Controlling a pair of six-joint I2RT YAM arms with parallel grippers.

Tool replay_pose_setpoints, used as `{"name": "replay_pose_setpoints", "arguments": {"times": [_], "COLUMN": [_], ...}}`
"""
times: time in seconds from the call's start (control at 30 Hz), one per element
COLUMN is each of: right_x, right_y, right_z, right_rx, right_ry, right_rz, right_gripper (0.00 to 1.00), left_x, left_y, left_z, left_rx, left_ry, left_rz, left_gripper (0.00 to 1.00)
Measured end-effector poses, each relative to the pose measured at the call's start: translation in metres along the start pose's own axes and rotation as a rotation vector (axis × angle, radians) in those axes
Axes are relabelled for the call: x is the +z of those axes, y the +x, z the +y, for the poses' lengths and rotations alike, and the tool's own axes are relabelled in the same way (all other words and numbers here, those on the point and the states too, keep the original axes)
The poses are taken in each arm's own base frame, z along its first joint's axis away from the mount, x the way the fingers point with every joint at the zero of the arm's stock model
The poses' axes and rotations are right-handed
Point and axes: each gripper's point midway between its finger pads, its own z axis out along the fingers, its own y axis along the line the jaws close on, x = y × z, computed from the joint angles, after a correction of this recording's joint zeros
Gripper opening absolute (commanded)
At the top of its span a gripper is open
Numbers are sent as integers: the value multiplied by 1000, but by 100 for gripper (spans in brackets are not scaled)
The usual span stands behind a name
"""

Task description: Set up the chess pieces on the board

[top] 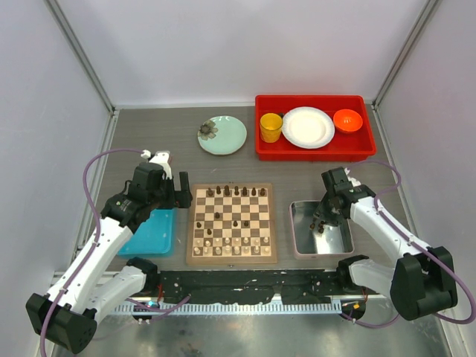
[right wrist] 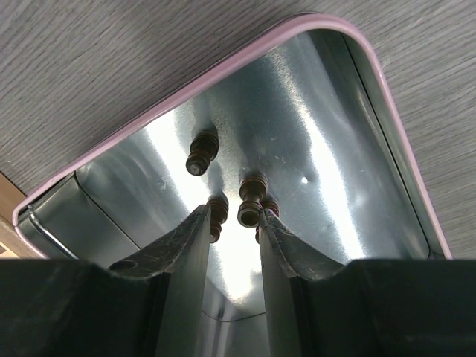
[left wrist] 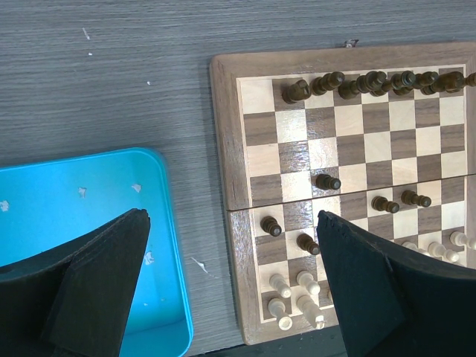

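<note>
Wooden and checkered, the board [top: 195, 223] lies flat at the middle of the table [top: 149, 141], between the blue tray [top: 152, 234] and the silver tray [top: 338, 242]. Dark chessmen [left wrist: 372, 80] line its far row, a few stand on middle squares, and pale chessmen [left wrist: 297, 286] fill its near rows. More dark pieces [right wrist: 201, 152] lie in the silver tray. There the right gripper [right wrist: 234, 214] reaches down, its fingers narrowly apart astride one dark piece [right wrist: 251, 202], with bright metal showing beside it. The left gripper [left wrist: 230, 216] hovers wide open, holding nothing, over the board's edge beside the blue tray.
</note>
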Motion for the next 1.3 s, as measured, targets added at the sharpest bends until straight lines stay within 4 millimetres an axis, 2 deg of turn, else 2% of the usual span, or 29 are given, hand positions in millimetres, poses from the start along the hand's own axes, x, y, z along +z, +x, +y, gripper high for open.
{"name": "replay_pose_setpoints", "arguments": {"times": [0.47, 0.93, 1.3], "right_x": [-11, -1, 2], "right_y": [-1, 3, 1], "right_z": [-4, -5, -3], "right_rx": [0, -6, -8], "right_ry": [5, 20, 15], "right_rz": [-10, 14, 10], "right_gripper": [39, 38, 25], "left_x": [0, 0, 0], "left_y": [0, 0, 0], "left_z": [0, 0, 0], "left_rx": [0, 0, 0], "left_ry": [0, 0, 0], "left_rz": [0, 0, 0], "left_gripper": [100, 100, 100]}}
